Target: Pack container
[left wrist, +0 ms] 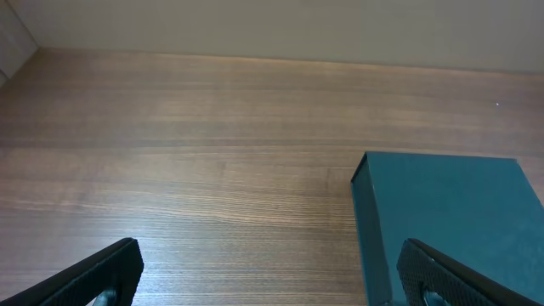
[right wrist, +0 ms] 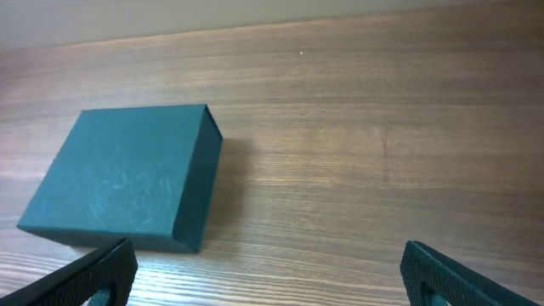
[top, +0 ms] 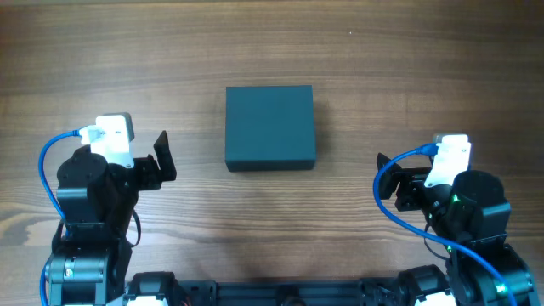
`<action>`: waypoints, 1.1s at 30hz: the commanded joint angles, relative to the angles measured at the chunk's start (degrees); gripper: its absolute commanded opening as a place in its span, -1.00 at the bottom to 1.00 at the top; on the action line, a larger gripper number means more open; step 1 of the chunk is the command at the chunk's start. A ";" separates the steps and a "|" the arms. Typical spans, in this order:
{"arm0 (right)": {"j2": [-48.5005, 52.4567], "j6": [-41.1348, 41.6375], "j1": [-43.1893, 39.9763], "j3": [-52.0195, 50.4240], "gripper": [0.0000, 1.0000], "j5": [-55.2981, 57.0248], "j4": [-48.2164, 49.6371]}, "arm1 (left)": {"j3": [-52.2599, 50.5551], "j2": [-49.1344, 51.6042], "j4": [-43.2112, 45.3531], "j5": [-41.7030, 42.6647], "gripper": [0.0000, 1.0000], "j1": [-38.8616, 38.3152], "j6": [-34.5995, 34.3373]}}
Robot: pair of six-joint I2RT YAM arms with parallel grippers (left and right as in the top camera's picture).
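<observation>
I am looking down on the wood-grain counter (top: 272, 42) and seeing the container (top: 270, 127) sitting flat just above the middle of the overhead frame, with its dark teal top facing up and closed. It is lying between the two arms and well apart from both.

The left claw (left wrist: 270, 263) is hanging at the lower left of the overhead frame with its fingers spread wide and gripping nothing. In its own camera the container is filling the lower right corner, partly behind the right-hand fingertip.

The right claw (right wrist: 268, 255) is hanging at the lower right of the overhead frame, also spread wide and empty. In its own camera the container is sitting in the left half of the frame, turned at an angle. A blue cable (top: 387, 200) is looping beside that arm.
</observation>
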 commanded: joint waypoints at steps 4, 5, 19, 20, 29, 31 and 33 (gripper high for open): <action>-0.72 -3.82 0.33 -0.22 1.00 6.29 3.34 | -0.52 -0.04 0.13 -0.59 1.00 0.04 -0.13; -1.44 -4.00 0.26 -0.22 0.99 6.29 3.85 | -0.52 -0.04 0.13 -0.59 1.00 0.04 -0.13; -32.59 -6.58 -3.80 -21.88 0.99 4.11 18.67 | -0.52 -0.04 0.13 -0.59 1.00 0.04 -0.13; -32.44 -6.56 -3.91 -24.63 0.99 4.11 22.38 | -0.52 -0.04 0.13 -0.59 1.00 0.04 -0.13; -33.00 -6.71 -4.55 -38.34 0.99 7.10 34.25 | -0.52 -0.04 0.13 -0.59 1.00 0.04 -0.13; -33.00 -6.67 -4.87 -40.33 0.99 6.88 34.25 | -0.52 -0.04 0.13 -0.59 0.99 0.04 -0.13; -33.00 -7.08 -5.18 -41.05 0.99 6.49 34.10 | -0.52 -0.04 0.13 -0.59 1.00 0.04 -0.13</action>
